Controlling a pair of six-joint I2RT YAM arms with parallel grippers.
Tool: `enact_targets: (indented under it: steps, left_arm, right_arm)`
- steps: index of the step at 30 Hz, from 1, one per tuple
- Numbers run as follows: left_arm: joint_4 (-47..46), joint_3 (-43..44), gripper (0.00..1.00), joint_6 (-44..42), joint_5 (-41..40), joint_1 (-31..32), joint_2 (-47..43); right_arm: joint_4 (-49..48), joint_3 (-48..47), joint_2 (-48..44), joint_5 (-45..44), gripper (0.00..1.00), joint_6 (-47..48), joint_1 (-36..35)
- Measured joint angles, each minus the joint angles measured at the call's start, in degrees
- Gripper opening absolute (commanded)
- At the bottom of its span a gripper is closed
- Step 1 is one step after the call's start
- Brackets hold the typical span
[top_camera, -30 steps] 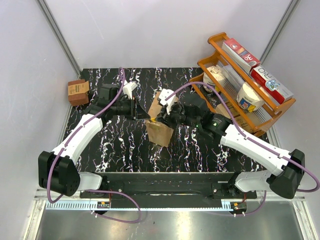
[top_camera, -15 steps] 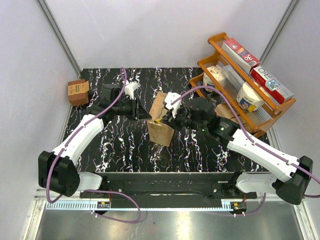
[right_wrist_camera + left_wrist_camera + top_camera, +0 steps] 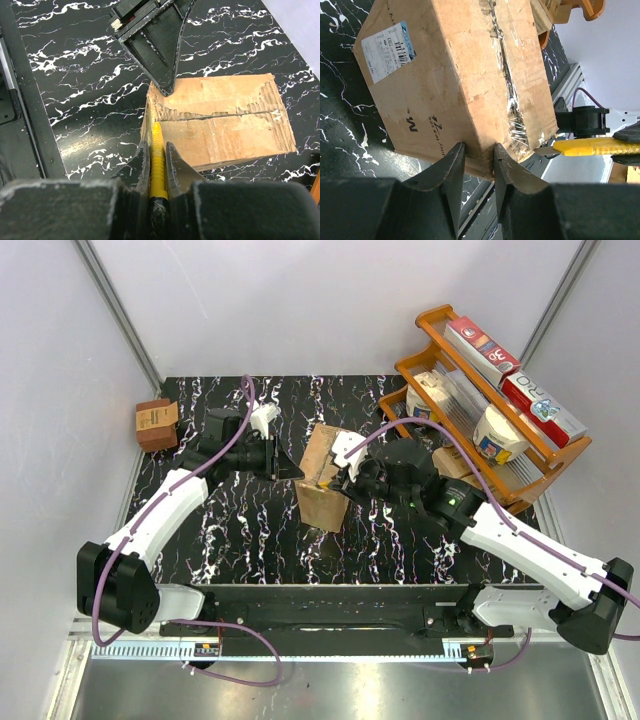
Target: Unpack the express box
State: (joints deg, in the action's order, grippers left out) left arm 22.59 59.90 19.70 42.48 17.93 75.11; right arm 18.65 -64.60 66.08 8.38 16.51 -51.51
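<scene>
The express box (image 3: 322, 475) is being pinched at a corner edge by the left hand (image 3: 479, 160), in the middle of the worktop (image 3: 230, 530), while a yellow knife (image 3: 158, 167) is being clamped in the right hand (image 3: 157, 145) near the taped seam (image 3: 507, 85) — light, stiff cardboard, probably, best gripped along edges.

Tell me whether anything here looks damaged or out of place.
The brown corrugated cardboard box looks rough: its taped seam is crinkled, with torn cardboard beside it. The right end effector grips a yellow utility knife, tip near the box's corner.
</scene>
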Motion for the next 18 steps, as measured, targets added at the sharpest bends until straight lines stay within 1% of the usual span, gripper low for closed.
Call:
enact_targets:
  steps: [10, 18]
  left_arm:
    - [0.0, 0.0, 0.0, 0.0, 0.0, 0.2, 0.0]
    - [0.0, 0.1, 0.0, 0.1, 0.4, 0.5, 0.2]
  right_arm:
    - [6.9, -3.3, 0.3, -1.4, 0.0, 0.2, 0.0]
    - [9.7, -5.3, 0.3, -2.3, 0.0, -0.1, -0.1]
